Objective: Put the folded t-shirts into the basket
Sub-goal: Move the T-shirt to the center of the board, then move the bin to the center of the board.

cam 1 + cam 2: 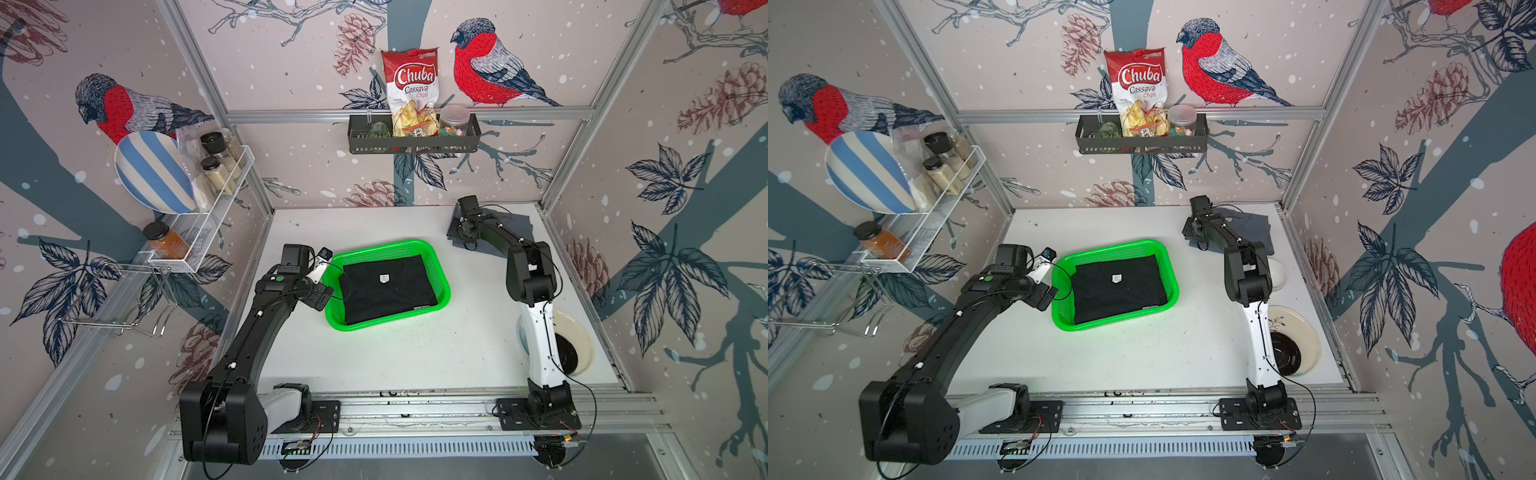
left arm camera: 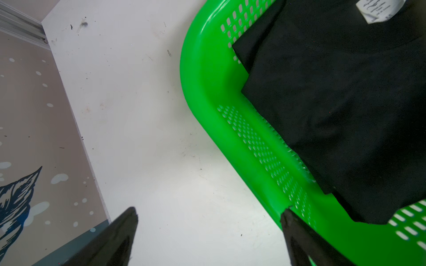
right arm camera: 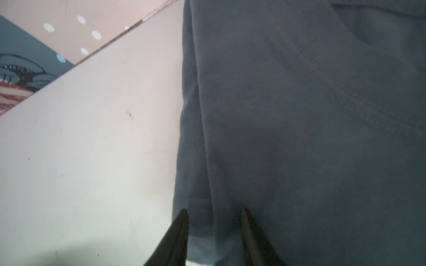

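One basket point(image 1: 382, 249), one black t-shirt point(image 1: 386, 293) inside; one grey t-shirt point(image 3: 311, 138), perhaps gripped

The basket point(image 2: 207, 92) is glossy plastic; black t-shirt point(image 2: 334, 103) and grey t-shirt point(image 3: 299, 138) are matt cloth.

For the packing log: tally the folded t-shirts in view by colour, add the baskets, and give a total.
Black t-shirt: 1, lying in the green basket
Grey t-shirt: 1, on the table at the far right, outside the basket
Green basket: 1
Total: 3 things, 2 of them t-shirts
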Robot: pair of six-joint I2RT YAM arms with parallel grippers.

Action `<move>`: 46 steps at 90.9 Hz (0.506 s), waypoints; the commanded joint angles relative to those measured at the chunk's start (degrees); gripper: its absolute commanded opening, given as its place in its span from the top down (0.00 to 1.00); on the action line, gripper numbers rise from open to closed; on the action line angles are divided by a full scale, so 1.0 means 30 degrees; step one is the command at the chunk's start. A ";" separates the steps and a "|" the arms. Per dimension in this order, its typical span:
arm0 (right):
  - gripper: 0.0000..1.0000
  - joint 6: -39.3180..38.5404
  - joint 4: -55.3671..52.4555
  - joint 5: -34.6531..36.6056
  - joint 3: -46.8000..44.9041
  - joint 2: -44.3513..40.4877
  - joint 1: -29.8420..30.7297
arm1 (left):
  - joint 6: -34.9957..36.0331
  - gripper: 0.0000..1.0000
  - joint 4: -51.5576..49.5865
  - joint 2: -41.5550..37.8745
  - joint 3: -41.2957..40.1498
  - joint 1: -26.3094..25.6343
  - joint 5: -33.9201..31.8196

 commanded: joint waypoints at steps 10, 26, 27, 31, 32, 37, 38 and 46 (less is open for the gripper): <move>0.68 -0.2045 -0.6248 -0.1252 -0.2849 -0.1867 0.1316 | 0.0040 0.05 0.0182 -0.0474 -0.0152 0.0071 0.0558; 0.68 -0.1466 -0.5635 -0.2069 -0.7895 -0.5040 0.1936 | 0.0138 0.05 0.0834 -0.0584 -0.0797 0.0073 0.0061; 0.68 -0.1489 -0.5596 -0.2084 -0.8153 -0.5194 0.1981 | 0.0084 0.05 0.0938 -0.0589 -0.0833 0.0068 -0.0079; 0.68 -0.1609 -0.5533 -0.2094 -0.9112 -0.5782 0.2282 | -0.0045 0.05 0.1139 -0.0520 -0.0832 0.0071 -0.0377; 0.68 -0.1633 -0.5530 -0.2096 -0.9333 -0.5916 0.2359 | -0.0051 0.05 0.1149 -0.0498 -0.0821 0.0067 -0.0415; 0.68 -0.1698 -0.5669 -0.2040 -1.0187 -0.6429 0.2918 | -0.0129 0.05 0.1160 -0.0449 -0.0669 0.0067 -0.0664; 0.68 -0.1678 -0.5687 -0.2040 -1.0324 -0.6518 0.3073 | -0.0152 0.04 0.1160 -0.0463 -0.0652 0.0065 -0.0690; 0.68 -0.1363 -0.5844 -0.2058 -1.1206 -0.7093 0.4258 | -0.0203 0.05 0.1231 -0.0520 -0.0513 0.0092 -0.1020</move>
